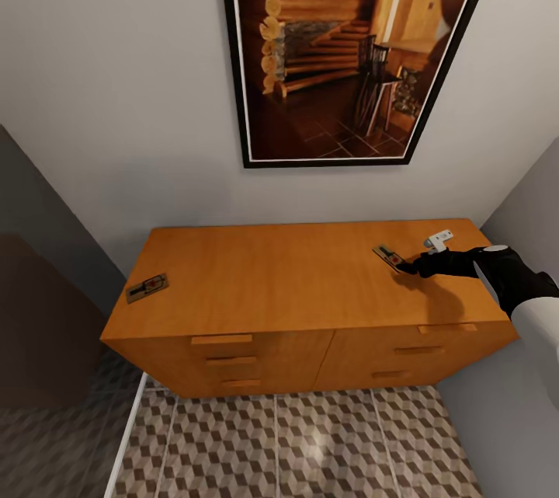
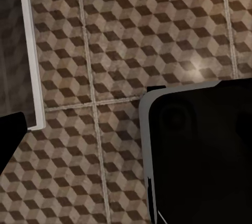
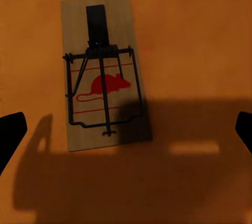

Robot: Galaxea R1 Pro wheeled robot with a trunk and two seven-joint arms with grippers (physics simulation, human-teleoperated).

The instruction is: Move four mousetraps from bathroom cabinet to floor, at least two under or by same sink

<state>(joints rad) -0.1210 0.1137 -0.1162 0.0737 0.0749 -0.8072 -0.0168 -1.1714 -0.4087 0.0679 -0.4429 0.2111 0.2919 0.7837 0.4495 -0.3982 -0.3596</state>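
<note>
Counting two mousetraps (image 1: 147, 287) (image 1: 390, 256) | cabinet (image 1: 295, 280) | right gripper (image 1: 409, 265) open

the head view looks forward and steeply down from above onto the wide orange-brown wooden cabinet (image 1: 303, 280) against the wall. the right wrist view faces straight down, close over that cabinet top and a tan wooden mousetrap with a red mouse print (image 3: 102, 72), shared with the head view (image 1: 390, 256). the left wrist view faces down at the cube-patterned tiled floor (image 2: 131, 35), also seen from the head (image 1: 310, 444).
</note>
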